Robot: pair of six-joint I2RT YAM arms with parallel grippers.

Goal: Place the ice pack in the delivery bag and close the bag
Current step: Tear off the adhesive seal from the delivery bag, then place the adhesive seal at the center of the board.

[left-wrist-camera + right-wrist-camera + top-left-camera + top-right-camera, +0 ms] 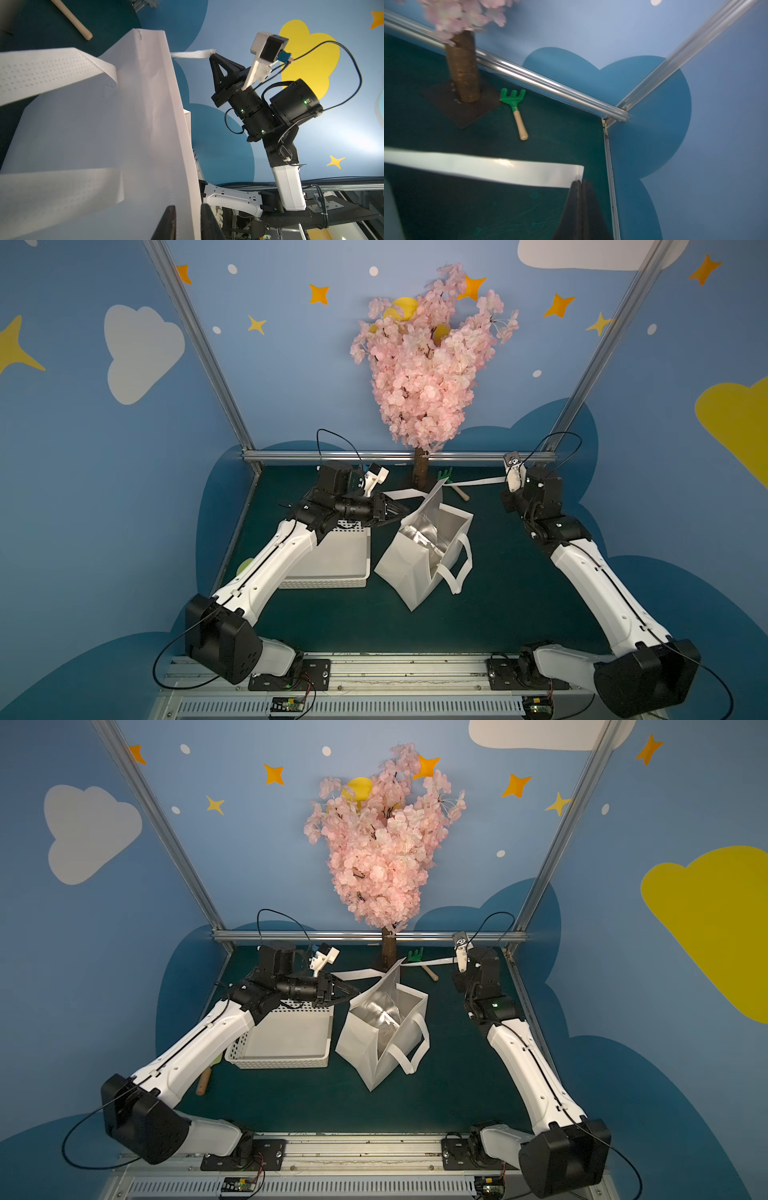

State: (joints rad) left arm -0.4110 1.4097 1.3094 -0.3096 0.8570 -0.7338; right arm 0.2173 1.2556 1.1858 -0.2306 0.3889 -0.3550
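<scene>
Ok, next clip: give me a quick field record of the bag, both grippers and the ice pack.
delivery bag: standing, mouth open, foil lining showing
left gripper: shut on the delivery bag's wall edge
right gripper: shut on the strap handle, which is drawn out toward the right arm
ice pack: not visible in any view
perforated basket: beside the bag, on the left arm's side

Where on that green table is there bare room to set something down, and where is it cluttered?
Bare mat runs along the front, between the delivery bag and the base rail, and on the right, between bag and right arm. Crowded at the back: tree trunk, green rake, taut strap; the white basket fills the left.
</scene>
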